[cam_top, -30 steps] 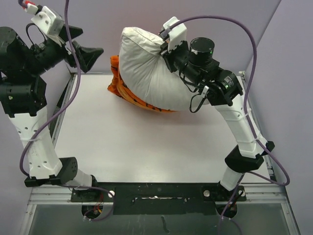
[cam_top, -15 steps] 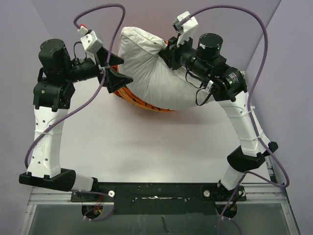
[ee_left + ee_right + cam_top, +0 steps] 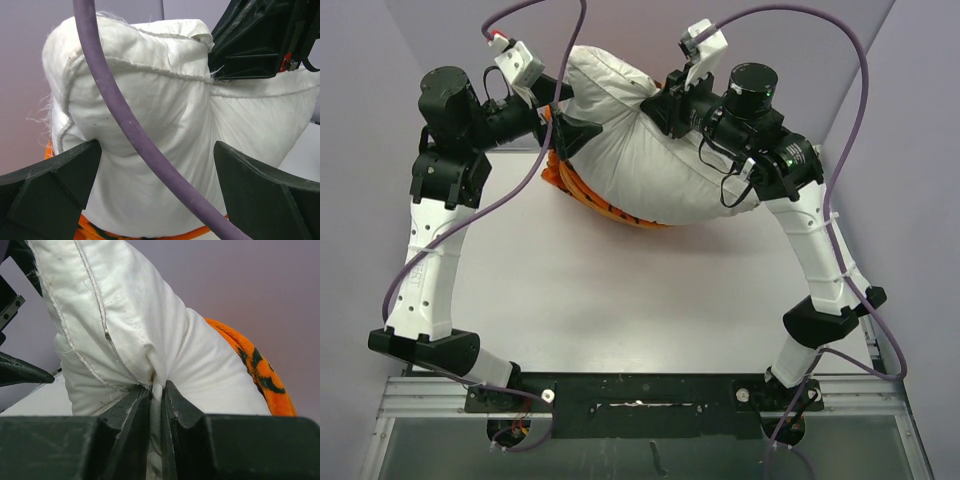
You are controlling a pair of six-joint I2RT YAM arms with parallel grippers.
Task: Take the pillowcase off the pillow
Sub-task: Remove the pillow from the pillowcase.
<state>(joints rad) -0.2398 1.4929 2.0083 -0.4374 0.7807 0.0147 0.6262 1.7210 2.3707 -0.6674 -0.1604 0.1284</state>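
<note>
From above: pinching the pillow high over the far edge of the table with the right gripper, clamped hard on a fold of white fabric. Reaching in opposite with the left gripper, spread wide, holding nothing. Spotting the pillowcase bunched low under the pillow, mostly peeled off by the look of it.

Left wrist: straddling the white bulk with both fingers, orange only along the bottom edge. Risks grabbing pillow instead of cover if closed here. Peering past a purple cable too.

Right wrist: squeezing just a thin seam fold. Could slip under the weight and drop the lot back into the orange.
</note>
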